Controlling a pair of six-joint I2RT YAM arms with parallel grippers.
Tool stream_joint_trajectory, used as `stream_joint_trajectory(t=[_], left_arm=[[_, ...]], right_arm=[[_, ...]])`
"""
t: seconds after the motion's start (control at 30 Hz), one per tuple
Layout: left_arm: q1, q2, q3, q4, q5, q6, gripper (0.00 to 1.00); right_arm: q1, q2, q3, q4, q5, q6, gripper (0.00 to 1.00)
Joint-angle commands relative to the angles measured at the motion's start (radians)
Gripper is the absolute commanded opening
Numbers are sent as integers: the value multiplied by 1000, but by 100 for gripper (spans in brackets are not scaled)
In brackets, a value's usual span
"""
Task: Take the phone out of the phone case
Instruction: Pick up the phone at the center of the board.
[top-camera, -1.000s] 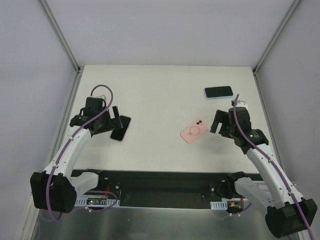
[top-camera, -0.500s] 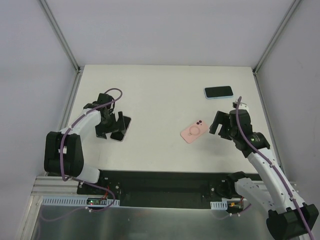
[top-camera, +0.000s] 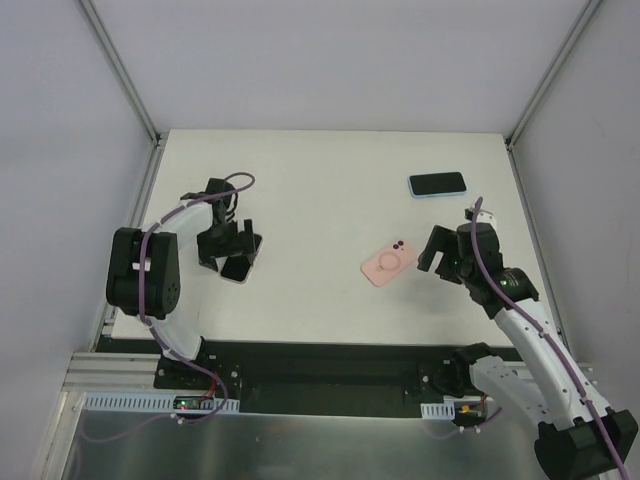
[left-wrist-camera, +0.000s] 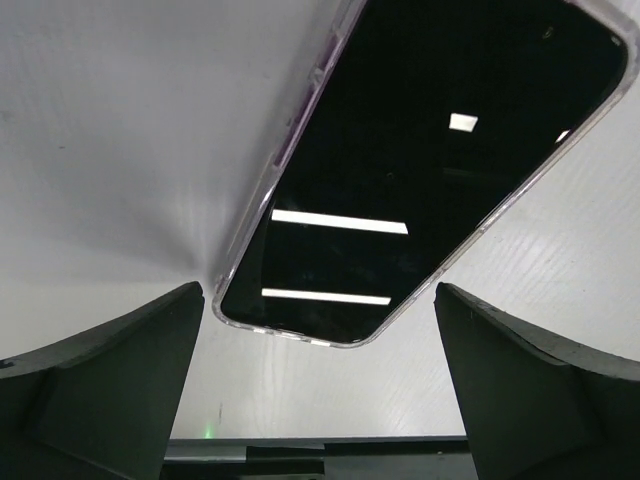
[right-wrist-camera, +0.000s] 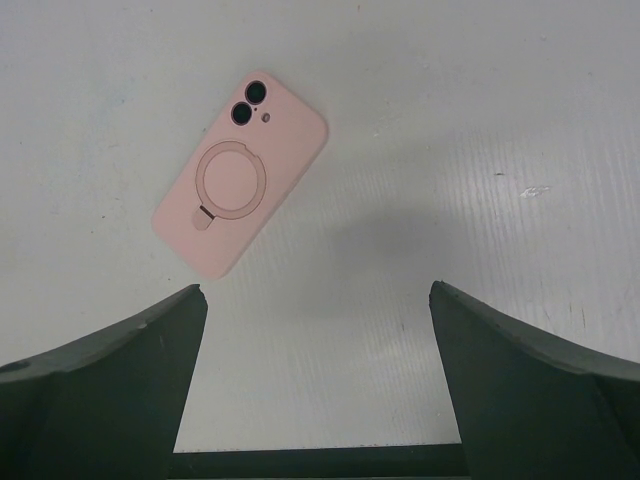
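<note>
Left fingers (left-wrist-camera: 110, 370) spread wide, empty, over phone (left-wrist-camera: 420, 170) in clear case (left-wrist-camera: 296, 160). Lower squarely, pinch case edges. Right fingers (right-wrist-camera: 530, 370) open, empty; pink case (right-wrist-camera: 240, 170) at 10 o'clock.

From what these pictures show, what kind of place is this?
Probably a robot test cell: a white table enclosed by plain panels on metal posts, with the left arm and right arm bolted at its near edge.

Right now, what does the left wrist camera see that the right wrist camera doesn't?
Only left wrist: a black-screened phone in a clear case, face up. Only right wrist: a pink phone case with a ring, back up. Both: the white table and the camera's own gripper, the left gripper and the right gripper, each open and holding nothing.
</note>
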Motion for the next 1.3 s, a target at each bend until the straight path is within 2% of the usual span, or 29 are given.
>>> stream_joint_trajectory(t=[0.0,0.2,0.27,0.4,0.43,0.67,0.97,1.13,1.23,1.27], left_arm=[[-54,41,28,-37,103,6,99],[-232,109,61,-29,96,-53,99],[-251,119,84,-29,64,-82,99],[-252,113,92,-43,-62,-129,99],[-252,110,95,-52,-130,-138,99],[-248,158,165,-72,-206,-240,99],[-177,285,296,-81,-182,-272,99],[-157,314,293,-80,-168,-277,99],[-157,331,295,-78,-165,-269,86],[-157,331,295,-76,-162,-267,72]], right_arm=[[8,-31,-18,-16,23,24,96],[11,-48,-31,-17,20,32,96],[12,-53,-26,-31,20,33,96],[12,-88,-31,-54,26,23,96],[12,-103,-35,-59,35,23,96],[12,-119,-57,-68,35,29,96],[14,-152,-41,-118,50,30,96],[14,-183,-55,-140,58,41,96],[14,-185,-61,-134,41,59,96],[14,-183,-61,-131,35,67,96]])
